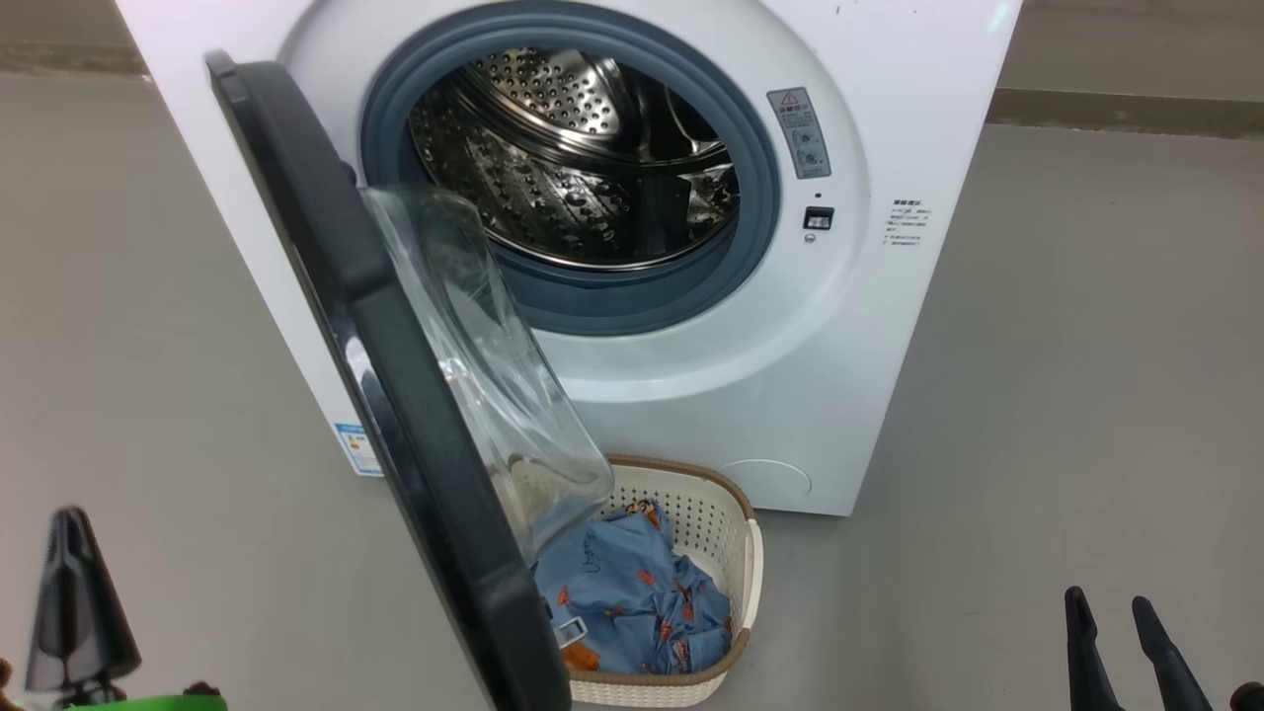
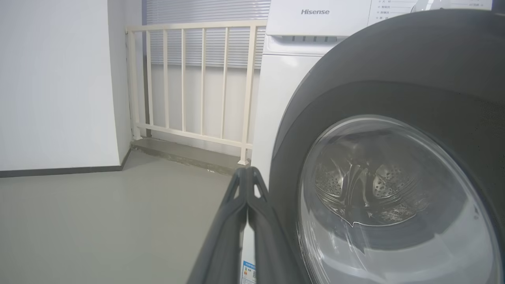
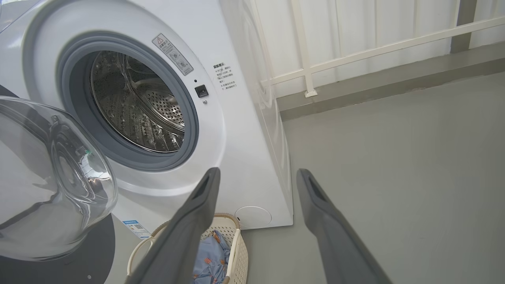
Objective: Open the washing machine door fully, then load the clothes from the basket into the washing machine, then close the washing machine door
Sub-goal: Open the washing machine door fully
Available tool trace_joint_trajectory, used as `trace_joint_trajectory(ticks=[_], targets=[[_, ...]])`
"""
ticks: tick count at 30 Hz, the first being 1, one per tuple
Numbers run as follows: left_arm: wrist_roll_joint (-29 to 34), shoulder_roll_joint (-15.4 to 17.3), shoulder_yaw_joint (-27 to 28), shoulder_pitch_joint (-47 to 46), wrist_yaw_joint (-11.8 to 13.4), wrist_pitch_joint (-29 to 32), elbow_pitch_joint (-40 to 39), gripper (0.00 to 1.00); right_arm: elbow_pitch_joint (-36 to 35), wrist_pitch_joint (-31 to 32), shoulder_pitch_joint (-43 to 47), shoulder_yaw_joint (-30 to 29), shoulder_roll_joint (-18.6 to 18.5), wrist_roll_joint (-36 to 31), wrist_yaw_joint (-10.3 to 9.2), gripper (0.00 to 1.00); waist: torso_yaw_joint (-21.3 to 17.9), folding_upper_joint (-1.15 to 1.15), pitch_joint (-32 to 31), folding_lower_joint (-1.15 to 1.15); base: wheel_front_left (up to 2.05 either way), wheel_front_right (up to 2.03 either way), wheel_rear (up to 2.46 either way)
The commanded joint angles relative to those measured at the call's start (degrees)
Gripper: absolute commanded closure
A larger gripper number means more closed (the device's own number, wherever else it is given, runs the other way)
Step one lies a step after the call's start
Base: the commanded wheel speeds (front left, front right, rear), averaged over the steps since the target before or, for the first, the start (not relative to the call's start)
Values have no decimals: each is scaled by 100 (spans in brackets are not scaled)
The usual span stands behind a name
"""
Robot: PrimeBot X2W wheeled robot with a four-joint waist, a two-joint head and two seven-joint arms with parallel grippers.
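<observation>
The washing machine door (image 1: 355,316) stands roughly edge-on to me, about halfway through its swing. Its glass bowl (image 1: 494,395) hangs right over the basket (image 1: 713,523), so I judge the first step, opening it fully, is not finished.

The basket sits on the floor against the front of the washing machine (image 1: 889,326). The blue printed clothes (image 1: 632,592) are heaped inside, partly under the door's lower edge. The steel drum (image 1: 573,168) looks empty.

My left hand (image 1: 71,523) has its fingers pressed flat together, gripping nothing. It sits low on the outer side of the door. In its wrist view the tips lie close beside the black rim, though I cannot tell whether they touch. My right hand (image 1: 1110,602) is spread wide and empty, low and well apart from the machine.

A push from the outer side would only swing the door back shut. I would bring the wide right hand onto the inner rim, clear of the glass, and press gently leftward along the hinge arc until the basket is uncovered. I would move the left hand aside first so the door cannot trap it.
</observation>
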Motion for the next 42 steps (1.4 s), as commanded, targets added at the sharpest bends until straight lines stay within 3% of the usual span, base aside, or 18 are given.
trace_joint_trajectory(ticks=[1, 11, 18, 23, 34, 42], targets=[[68, 64, 180, -230, 45, -36, -221, 100, -156, -68, -184, 137, -75, -87, 17, 0, 30, 0, 23, 0, 0, 0, 0], [366, 101, -400, -605, -116, 185, -1631, 100, -135, -68, -139, 65, -22, -72, 17, 0, 246, 0, 23, 0, 0, 0, 0], [431, 97, -1374, -989, -304, 838, -2842, 100, -129, -68, -82, 24, 15, -40, 17, 0, 397, 0, -59, 0, 0, 0, 0], [305, 87, -2200, -1222, -386, 1310, -3269, 100, -127, -68, -68, -24, 25, -15, 17, 0, 489, 0, -115, 0, 0, 0, 0], [-139, 70, -3672, -1027, -260, 2216, -2775, 100, -119, -68, -84, -32, 44, 0, 17, 0, 567, 0, -150, 0, 0, 0, 0], [-627, 70, -4066, -659, -208, 2506, -2089, 100, -70, -68, -103, -14, 51, 10, 17, 0, 581, 0, -120, 0, 0, 0, 0]])
